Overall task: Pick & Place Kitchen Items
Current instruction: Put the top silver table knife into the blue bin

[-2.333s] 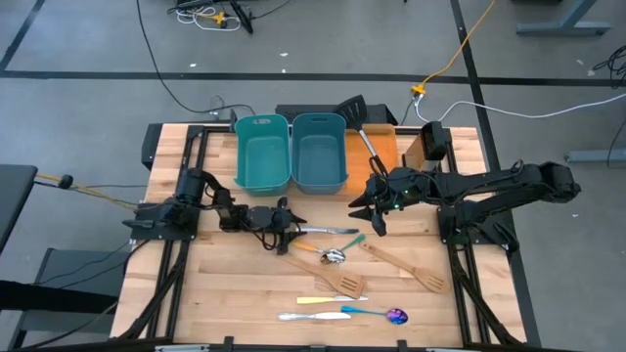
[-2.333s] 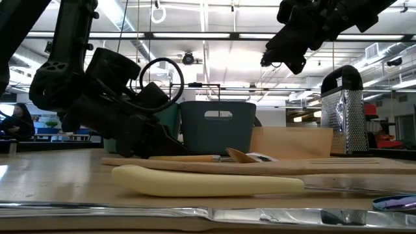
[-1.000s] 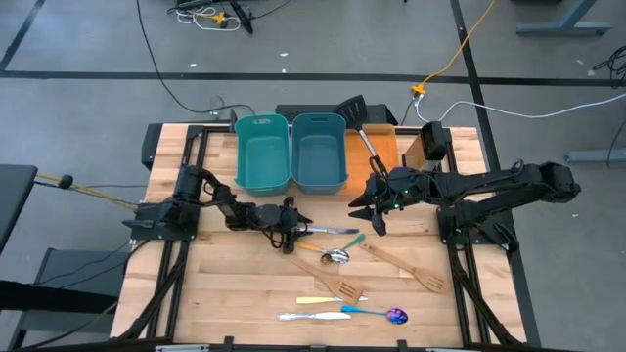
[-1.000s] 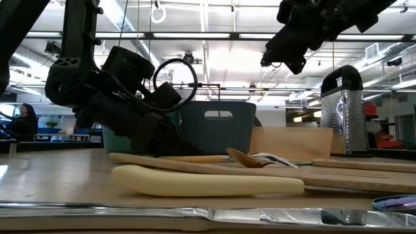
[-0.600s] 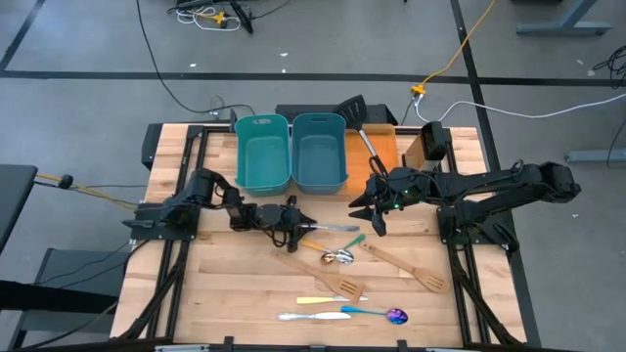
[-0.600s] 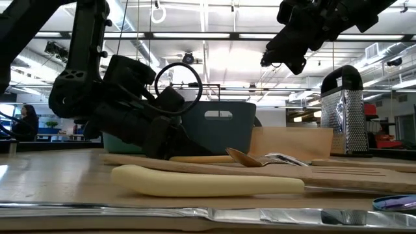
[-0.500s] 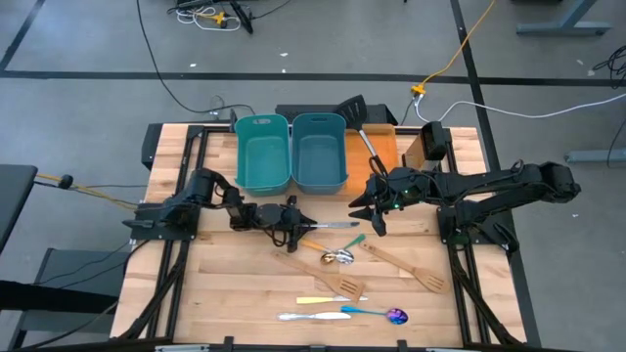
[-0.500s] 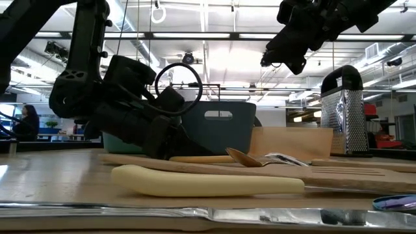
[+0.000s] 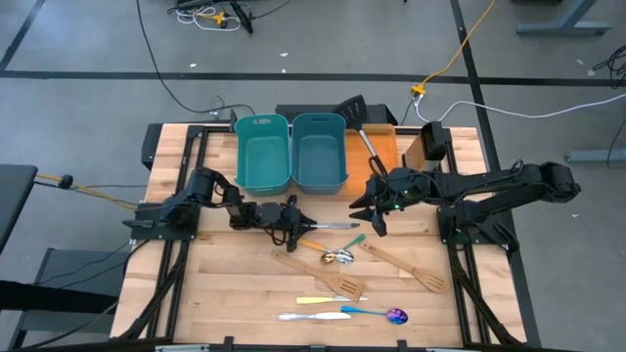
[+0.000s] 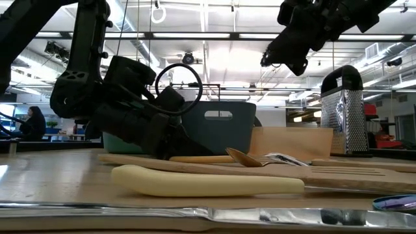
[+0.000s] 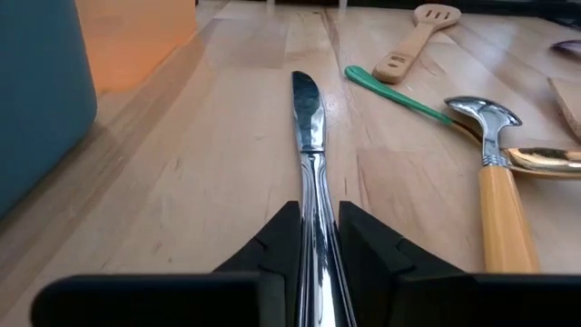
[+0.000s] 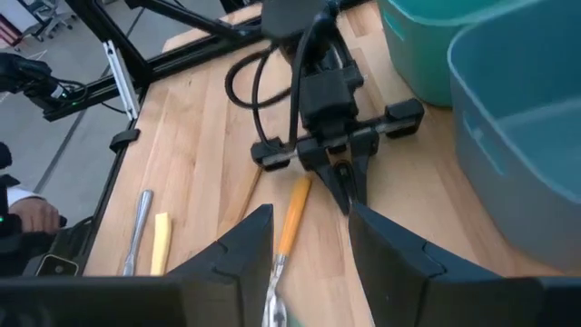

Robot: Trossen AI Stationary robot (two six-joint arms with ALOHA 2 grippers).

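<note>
1. Left hand [image 9: 299,226] sat low on the surface [image 9: 225,293], just in front of the two teal bins [image 9: 292,152], fingers [image 11: 368,243] clamped on the handle of a silver knife [image 11: 309,154].
2. The knife lay flat on the wood, blade pointing away from the left hand toward the right arm's side; in the high view it ran from the hand to about mid-surface.
3. Right hand [image 9: 373,217] hung above the surface near the orange tray [image 9: 383,147], jaws apart, holding nothing.
4. A black slotted spatula [image 9: 357,122] lay partly on the orange tray, head overhanging the far edge.
5. A silver spoon [image 11: 508,195] with a wooden-looking handle lay just beside the knife, crossing a green-handled spoon with a gold bowl.
6. Two pale wooden spatulas [image 9: 323,276] lay in the middle, angled, apart from each other.
7. Along the near edge: a cream-handled knife [image 9: 331,299], a silver piece [image 9: 311,316], and a blue-handled purple spoon [image 9: 377,313].
8. In the low view a metal grater [image 10: 343,110] stood at the back right.
</note>
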